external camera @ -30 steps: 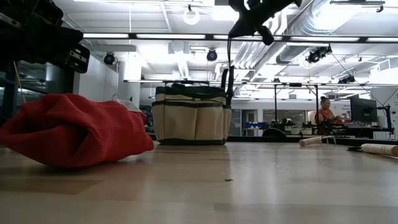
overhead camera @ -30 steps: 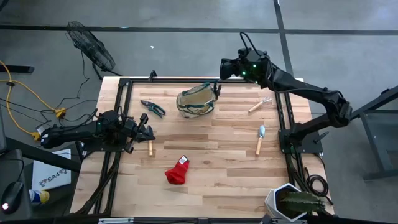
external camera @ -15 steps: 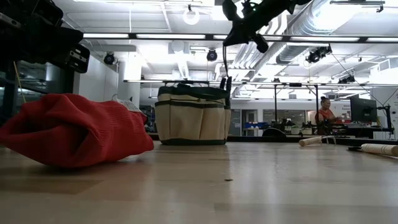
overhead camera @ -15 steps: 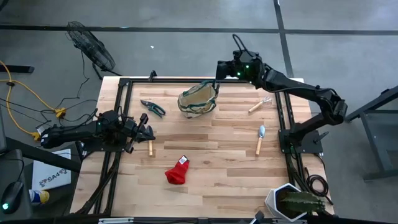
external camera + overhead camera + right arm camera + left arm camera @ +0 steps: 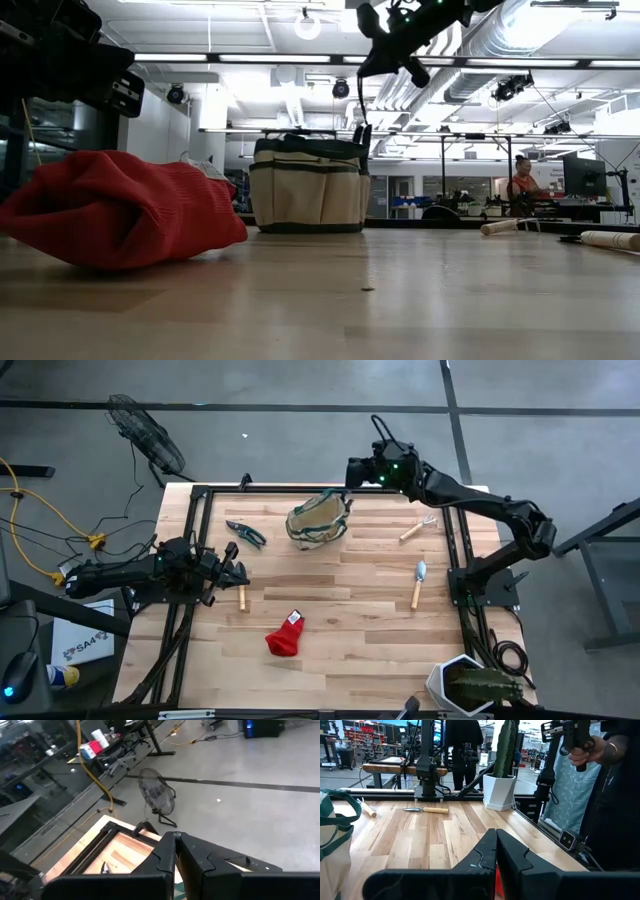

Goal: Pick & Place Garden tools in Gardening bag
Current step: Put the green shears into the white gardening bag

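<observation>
Wood table [image 5: 340,620]: trowel [image 5: 418,584] lengthwise, blade toward bag [image 5: 318,520]; both pincers closed, left empty, right holding bag's strap

The left gripper [image 5: 496,862] sits at 6 o'clock with its jaws pressed together. Past it lies the wooden desk [image 5: 445,832]. A trowel [image 5: 426,810] with a wooden handle lies at 11 o'clock. Another wooden handle [image 5: 367,809] lies near the gardening bag [image 5: 334,840] at 9 o'clock. A green cactus in a white pot [image 5: 499,790] stands at 12 o'clock. A person's hand [image 5: 585,755] holds a dark tool at 2 o'clock.
</observation>
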You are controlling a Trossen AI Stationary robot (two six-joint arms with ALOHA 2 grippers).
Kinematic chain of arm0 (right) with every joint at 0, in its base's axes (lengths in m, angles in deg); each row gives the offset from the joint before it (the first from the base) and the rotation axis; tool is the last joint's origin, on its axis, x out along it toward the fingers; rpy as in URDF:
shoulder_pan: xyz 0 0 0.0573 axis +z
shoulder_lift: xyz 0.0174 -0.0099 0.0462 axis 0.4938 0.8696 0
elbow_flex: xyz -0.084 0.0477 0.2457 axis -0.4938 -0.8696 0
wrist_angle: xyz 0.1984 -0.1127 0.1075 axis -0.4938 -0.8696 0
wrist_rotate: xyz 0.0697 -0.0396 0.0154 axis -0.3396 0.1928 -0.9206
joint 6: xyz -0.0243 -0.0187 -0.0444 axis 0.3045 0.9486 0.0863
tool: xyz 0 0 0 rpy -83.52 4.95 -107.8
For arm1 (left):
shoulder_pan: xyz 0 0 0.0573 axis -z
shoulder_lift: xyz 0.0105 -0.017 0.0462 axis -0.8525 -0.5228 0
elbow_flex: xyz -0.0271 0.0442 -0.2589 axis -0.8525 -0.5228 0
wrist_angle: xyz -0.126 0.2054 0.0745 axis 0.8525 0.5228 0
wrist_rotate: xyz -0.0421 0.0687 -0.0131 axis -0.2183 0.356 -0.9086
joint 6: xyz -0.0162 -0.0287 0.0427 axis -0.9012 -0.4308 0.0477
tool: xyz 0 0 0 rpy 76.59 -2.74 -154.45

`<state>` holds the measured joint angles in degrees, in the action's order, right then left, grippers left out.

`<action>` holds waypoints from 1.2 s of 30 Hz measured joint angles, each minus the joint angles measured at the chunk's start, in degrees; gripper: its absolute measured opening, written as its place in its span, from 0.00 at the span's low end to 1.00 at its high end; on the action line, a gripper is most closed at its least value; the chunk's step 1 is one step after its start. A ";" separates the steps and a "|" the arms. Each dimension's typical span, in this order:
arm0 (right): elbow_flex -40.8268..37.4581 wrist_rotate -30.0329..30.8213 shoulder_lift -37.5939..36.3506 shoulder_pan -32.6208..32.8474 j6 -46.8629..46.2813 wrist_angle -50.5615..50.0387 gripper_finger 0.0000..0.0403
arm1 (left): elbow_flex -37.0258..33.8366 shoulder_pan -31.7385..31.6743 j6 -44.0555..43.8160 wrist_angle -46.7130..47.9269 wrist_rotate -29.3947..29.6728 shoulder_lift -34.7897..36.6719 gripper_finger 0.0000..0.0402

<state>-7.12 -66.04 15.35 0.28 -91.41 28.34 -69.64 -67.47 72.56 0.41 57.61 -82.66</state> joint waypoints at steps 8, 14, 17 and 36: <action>0.00 -2.67 0.12 0.92 4.84 -3.24 0.01 | 0.00 0.01 -0.01 -0.01 0.00 0.00 0.00; 0.00 -4.28 1.95 1.21 6.64 -0.10 0.01 | 0.00 0.02 0.01 0.00 -0.02 0.00 0.00; 0.00 -4.31 3.64 1.18 6.89 2.14 0.01 | 0.00 0.00 0.00 0.01 -0.03 0.00 0.00; 0.00 2.70 6.53 0.00 5.69 9.77 0.01 | 0.00 0.01 0.01 0.00 -0.20 0.00 0.00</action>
<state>-7.12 -63.34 21.88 0.29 -85.72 38.11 -69.64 -67.46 72.56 0.41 57.42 -82.66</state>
